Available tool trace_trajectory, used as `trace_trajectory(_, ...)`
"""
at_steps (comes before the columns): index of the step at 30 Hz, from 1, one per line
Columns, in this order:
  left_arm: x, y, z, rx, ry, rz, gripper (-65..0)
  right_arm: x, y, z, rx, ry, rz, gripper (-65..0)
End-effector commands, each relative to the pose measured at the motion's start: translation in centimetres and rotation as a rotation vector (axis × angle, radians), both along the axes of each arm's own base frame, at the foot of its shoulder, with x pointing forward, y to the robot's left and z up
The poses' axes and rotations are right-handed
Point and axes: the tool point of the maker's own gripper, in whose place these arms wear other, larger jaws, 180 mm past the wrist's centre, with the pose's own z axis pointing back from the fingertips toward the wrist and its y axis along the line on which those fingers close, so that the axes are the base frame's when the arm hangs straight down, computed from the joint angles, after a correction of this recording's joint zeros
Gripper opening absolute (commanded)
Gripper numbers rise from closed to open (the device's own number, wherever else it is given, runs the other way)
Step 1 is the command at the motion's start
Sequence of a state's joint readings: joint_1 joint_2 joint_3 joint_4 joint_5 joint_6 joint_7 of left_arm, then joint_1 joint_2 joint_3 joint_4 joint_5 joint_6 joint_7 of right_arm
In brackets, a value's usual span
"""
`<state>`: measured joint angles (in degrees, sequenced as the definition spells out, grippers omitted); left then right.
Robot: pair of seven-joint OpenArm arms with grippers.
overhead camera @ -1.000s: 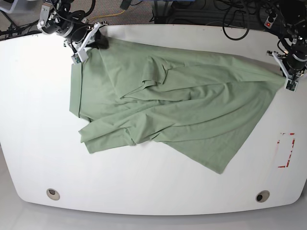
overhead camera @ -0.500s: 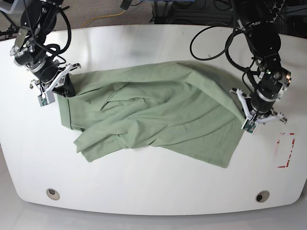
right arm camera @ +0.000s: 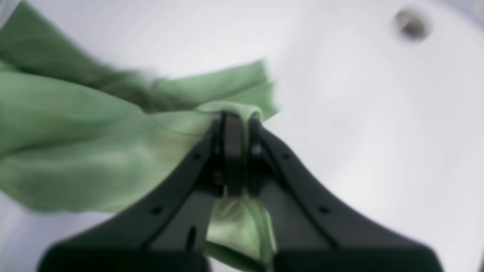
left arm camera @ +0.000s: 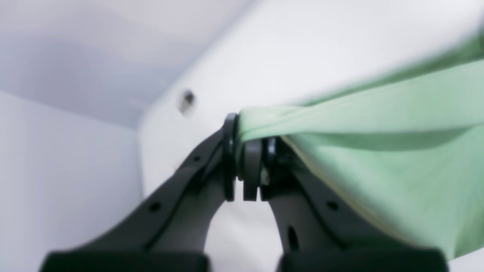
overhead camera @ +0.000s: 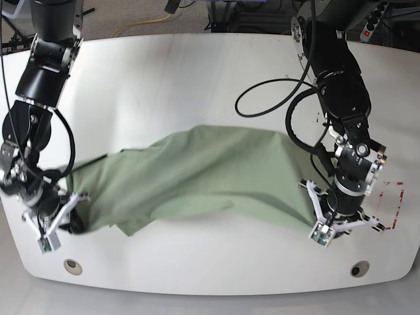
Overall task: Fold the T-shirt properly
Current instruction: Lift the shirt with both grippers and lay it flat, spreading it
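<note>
The T-shirt (overhead camera: 197, 174) is plain sage green, the table (overhead camera: 197, 72) white, both arms black.

A white bench (overhead camera: 197, 79) with rounded corners fills most of the base view, its surface smooth and evenly lit. Two round metal-ringed holes sit near its front edge, one by the left corner (overhead camera: 73, 266) and one by the right corner (overhead camera: 359, 268). A red-outlined rectangle (overhead camera: 392, 205) marks the right edge. Beyond the far edge lies grey carpet (overhead camera: 147, 13) with a yellow cable (overhead camera: 141, 25) and black cables.
</note>
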<state>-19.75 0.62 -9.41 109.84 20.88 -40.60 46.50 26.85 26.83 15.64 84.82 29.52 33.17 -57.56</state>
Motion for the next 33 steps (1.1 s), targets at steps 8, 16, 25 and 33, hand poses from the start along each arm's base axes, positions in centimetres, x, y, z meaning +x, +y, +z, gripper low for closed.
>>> trace_trajectory(8, 2.1, 4.0, 10.4, 0.014, -0.215, 0.141, -65.0, 6.8, -0.5, 12.3, -0.143, -0.219, -0.019, -65.0)
trace_trajectory(16, 2.6, 8.7, 20.2, 0.083, -0.4, 0.224, -65.0, 8.2, 1.0, 23.3, -0.207, -0.402, 0.008, -65.0)
trace_trajectory(25, 3.4, 10.8, 25.6, 0.132, -0.458, 0.253, -65.0, 7.1, 0.8, 30.1, -0.273, -0.477, -0.009, -65.0)
trace_trajectory(33, 2.2, 8.5, 21.1, 0.208, -0.39, 0.223, -65.0, 5.3, -0.5, 22.8, -0.311, -0.373, -0.013, -65.0)
